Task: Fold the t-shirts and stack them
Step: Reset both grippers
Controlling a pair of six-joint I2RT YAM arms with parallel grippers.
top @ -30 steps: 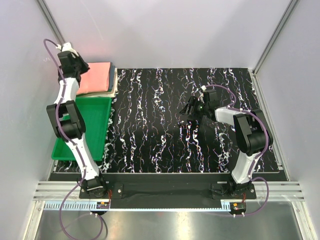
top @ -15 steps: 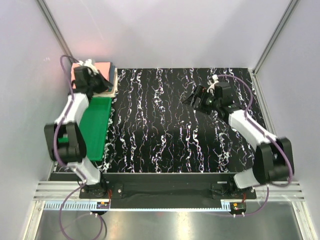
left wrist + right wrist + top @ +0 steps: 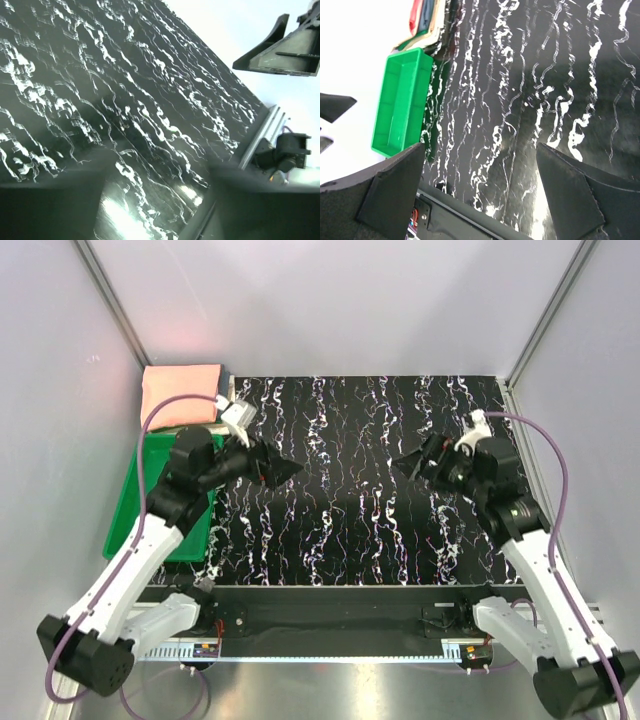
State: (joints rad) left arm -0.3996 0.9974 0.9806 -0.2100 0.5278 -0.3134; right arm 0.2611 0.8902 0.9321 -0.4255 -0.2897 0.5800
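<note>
While both arms reach inward over the black marbled table (image 3: 340,530), the left end effector (image 3: 283,469) and the right end effector (image 3: 405,462) point at each other, well apart, each arm bent at the elbow. Both are released: each wrist view shows its fingers (image 3: 387,192) spread wide with only table between them. The folded salmon-pink t-shirt (image 3: 180,392) lies behind the left end effector, off toward the far left corner, with a blue-grey t-shirt (image 3: 425,17) edge under it; the green tray (image 3: 160,525) sits below that arm. Half a second ago the left end effector hung over the pink t-shirt; it has since swung onto the table, and the right has drawn back slightly.
</note>
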